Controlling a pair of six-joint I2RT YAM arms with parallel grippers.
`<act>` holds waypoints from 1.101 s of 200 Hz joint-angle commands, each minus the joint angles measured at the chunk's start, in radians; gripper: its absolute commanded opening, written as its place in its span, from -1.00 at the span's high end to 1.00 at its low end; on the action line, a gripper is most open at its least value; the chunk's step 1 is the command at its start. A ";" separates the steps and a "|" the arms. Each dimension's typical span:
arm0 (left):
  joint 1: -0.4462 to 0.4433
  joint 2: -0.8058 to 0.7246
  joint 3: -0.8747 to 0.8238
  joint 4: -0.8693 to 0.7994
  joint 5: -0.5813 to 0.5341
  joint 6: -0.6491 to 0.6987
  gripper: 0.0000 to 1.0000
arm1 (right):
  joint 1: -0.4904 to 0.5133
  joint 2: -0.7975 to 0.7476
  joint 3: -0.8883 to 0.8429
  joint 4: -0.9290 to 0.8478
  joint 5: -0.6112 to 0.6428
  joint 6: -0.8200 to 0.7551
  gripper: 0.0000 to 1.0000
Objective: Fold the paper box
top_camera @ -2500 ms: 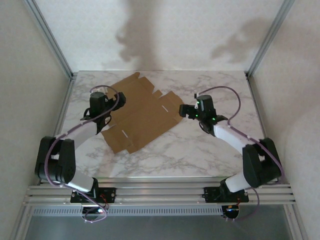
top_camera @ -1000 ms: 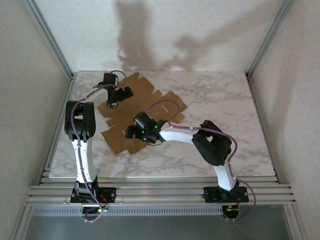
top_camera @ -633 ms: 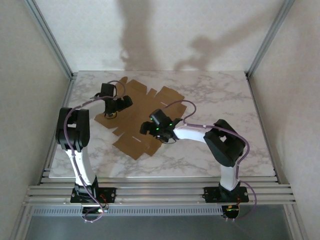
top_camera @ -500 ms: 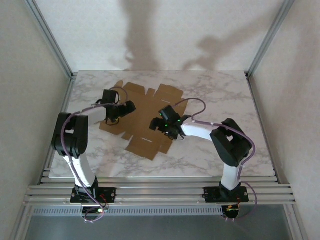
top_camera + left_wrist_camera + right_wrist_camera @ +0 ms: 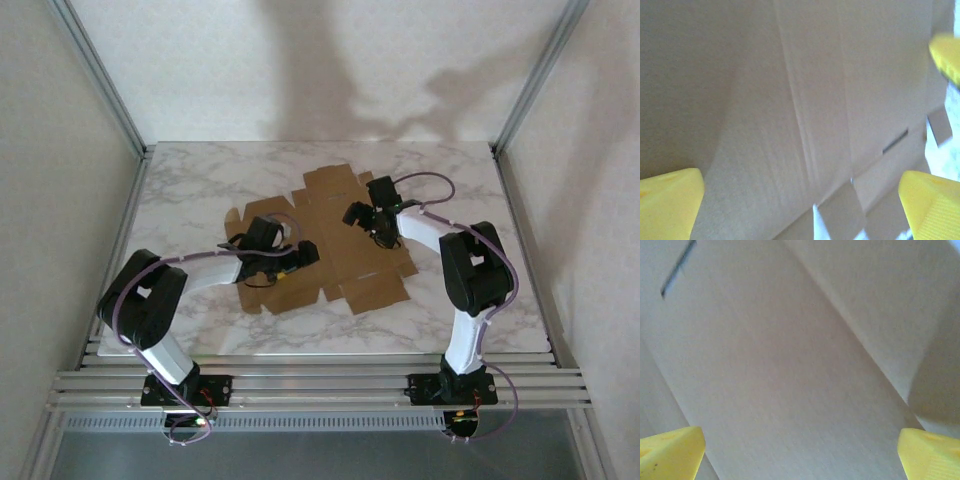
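From the top view I see the paper box (image 5: pixel 335 240) as a flat sheet of thin, plain brown cardboard, die-cut with flaps, tabs and notches. It lies unfolded near the middle of the white, grey-veined marble table (image 5: pixel 470 170), its long side running from the lower left of centre up toward the right. The left gripper (image 5: pixel 298 255) sits low over the sheet's left half, and the right gripper (image 5: pixel 352 213) sits over its upper right part. The arms' dark links and purple cables cover some of the cardboard there. The left wrist view gives me what the overhead cannot: a matte, faintly fibrous surface with pale parallel crease lines running top to bottom, a narrow dark slot (image 5: pixel 895 141) at the right, and cut tab edges at the bottom with white marble showing past them. In it the left gripper (image 5: pixel 800 205) has its yellow wedge-shaped fingertips (image 5: pixel 670 200) in the two lower corners, spread wide with nothing but flat cardboard between them. The right wrist view shows smoother panels of the sheet (image 5: pixel 790 365) meeting along diagonal creases, and a thin slot (image 5: pixel 677 267) in the upper left corner. The right gripper (image 5: pixel 800 452) is likewise spread wide, with yellow fingertips (image 5: pixel 930 455) far apart and nothing pinched. Silver aluminium rails (image 5: pixel 320 385) cross the bottom of the overhead frame, and pale walls carrying the arms' shadows close in the table.
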 commanded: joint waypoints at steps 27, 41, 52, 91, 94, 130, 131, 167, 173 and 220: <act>-0.174 0.006 0.037 0.144 0.061 -0.120 -0.99 | -0.041 0.096 0.199 -0.047 -0.083 -0.083 -0.98; -0.183 -0.019 0.053 0.169 0.054 -0.120 -0.99 | -0.041 0.081 0.223 -0.048 -0.096 -0.111 -0.98; -0.172 -0.045 0.071 0.153 0.034 -0.093 -0.99 | -0.042 0.056 0.224 -0.064 -0.092 -0.134 -0.98; -0.078 -0.049 0.221 -0.129 -0.033 0.121 -0.99 | -0.039 -0.085 0.057 -0.069 -0.092 -0.104 -0.98; -0.068 -0.045 0.229 -0.144 -0.033 0.131 -0.99 | -0.038 -0.102 0.037 -0.065 -0.092 -0.100 -0.98; 0.051 -0.023 0.257 -0.229 -0.020 0.252 -0.99 | -0.038 -0.247 -0.153 -0.044 -0.069 -0.065 -0.98; 0.053 -0.022 0.258 -0.230 -0.020 0.255 -0.99 | -0.038 -0.250 -0.158 -0.044 -0.068 -0.062 -0.98; 0.121 0.051 0.305 -0.278 -0.044 0.344 -0.99 | -0.033 -0.339 -0.295 -0.032 -0.060 -0.018 -0.98; 0.126 0.071 0.320 -0.296 -0.054 0.359 -0.99 | -0.034 -0.349 -0.315 -0.026 -0.053 -0.007 -0.98; 0.129 0.150 0.350 -0.353 -0.153 0.409 -0.98 | -0.033 -0.325 -0.369 0.024 -0.064 0.019 -0.98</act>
